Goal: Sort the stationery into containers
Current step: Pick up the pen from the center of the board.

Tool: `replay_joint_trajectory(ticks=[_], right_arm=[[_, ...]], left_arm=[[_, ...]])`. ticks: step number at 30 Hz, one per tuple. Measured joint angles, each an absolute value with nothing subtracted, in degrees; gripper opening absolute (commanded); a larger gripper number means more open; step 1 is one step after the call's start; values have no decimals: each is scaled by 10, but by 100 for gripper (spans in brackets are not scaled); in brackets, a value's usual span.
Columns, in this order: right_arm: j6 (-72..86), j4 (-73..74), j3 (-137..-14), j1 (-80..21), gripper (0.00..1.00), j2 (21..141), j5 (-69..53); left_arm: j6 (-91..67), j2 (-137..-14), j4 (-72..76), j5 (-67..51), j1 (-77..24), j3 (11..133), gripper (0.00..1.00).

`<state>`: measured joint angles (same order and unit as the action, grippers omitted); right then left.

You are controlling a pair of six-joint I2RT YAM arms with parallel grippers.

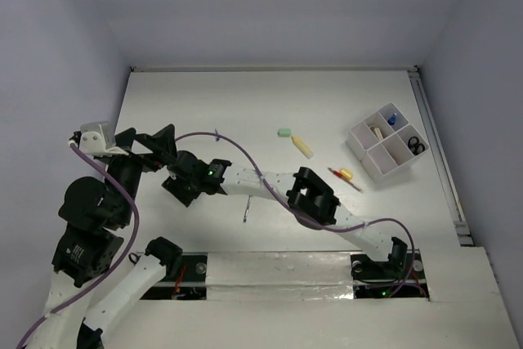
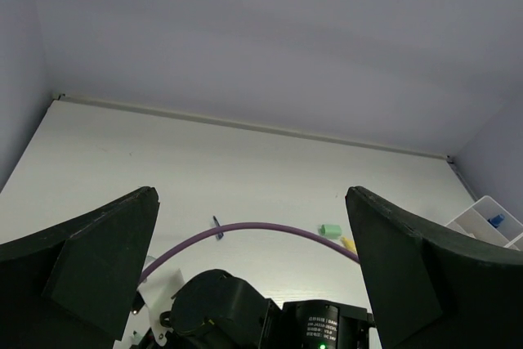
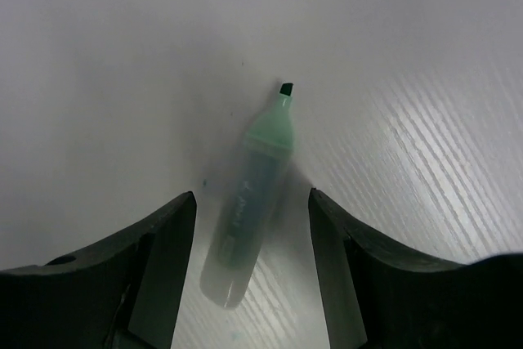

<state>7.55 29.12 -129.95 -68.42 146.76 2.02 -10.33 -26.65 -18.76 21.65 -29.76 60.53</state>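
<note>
The tray (image 1: 362,155) stands at the right of the table (image 1: 204,96), with scissors (image 1: 417,146) in its right compartment, a blue piece (image 1: 393,118) in its far compartment and a pale eraser (image 1: 376,131) in the compartment left of that. Just left of the tray a pencil (image 1: 341,177) lies with a yellow bit (image 1: 346,173) against it. Further left of the tray lie a marker (image 1: 303,146) and, beside its far end, a mint eraser (image 1: 284,131). A pen (image 1: 246,215) lies well left of the tray, nearer the arm bases. The right gripper (image 1: 181,190) is reached far across to the left of the tray and is held wide above a highlighter (image 3: 265,153). In the right wrist view this highlighter lies flat on the table between the two fingers (image 3: 155,259), touched by neither, its dark tip pointed away from the camera. From above the highlighter is hidden under the gripper. The left gripper (image 1: 163,146) is held off the table, further left of the tray than the right one, with nothing in it. Its jaws are spread wide in the left wrist view. Between them are seen a purple cable (image 2: 245,227), another pen (image 2: 217,227), the mint eraser (image 2: 331,229) and, at the right edge, the tray (image 2: 478,217).
</note>
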Motion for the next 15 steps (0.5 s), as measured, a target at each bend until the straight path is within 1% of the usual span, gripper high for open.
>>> replay_joint_trajectory(ticks=[1, 2, 4, 5, 6, 9, 10, 13, 15], right_arm=[[74, 290, -1300, -684, 61, 1468, 28], [73, 291, -1300, -684, 55, 1468, 36], [71, 292, -1300, -686, 49, 1470, 51], [71, 291, -1300, -687, 35, 1470, 58], [68, 292, -1300, -687, 26, 1470, 65], [73, 288, -1298, -689, 5, 1472, 85], [75, 281, -1294, -689, 0, 1471, 92], [84, 257, -1278, -687, 0, 1465, 106], [96, 234, -1244, -682, 0, 1447, 107]], left_arm=[[-103, -264, -190, 216, -298, 605, 99], [-103, -262, -192, 215, -298, 605, 99], [-104, -260, -194, 213, -298, 604, 99], [-104, -258, -196, 212, -298, 604, 99], [-105, -257, -197, 211, -298, 603, 99], [-108, -252, -201, 208, -298, 601, 99], [-110, -250, -203, 207, -298, 598, 99], [-115, -245, -207, 197, -298, 587, 99], [-120, -244, -209, 189, -298, 578, 99]])
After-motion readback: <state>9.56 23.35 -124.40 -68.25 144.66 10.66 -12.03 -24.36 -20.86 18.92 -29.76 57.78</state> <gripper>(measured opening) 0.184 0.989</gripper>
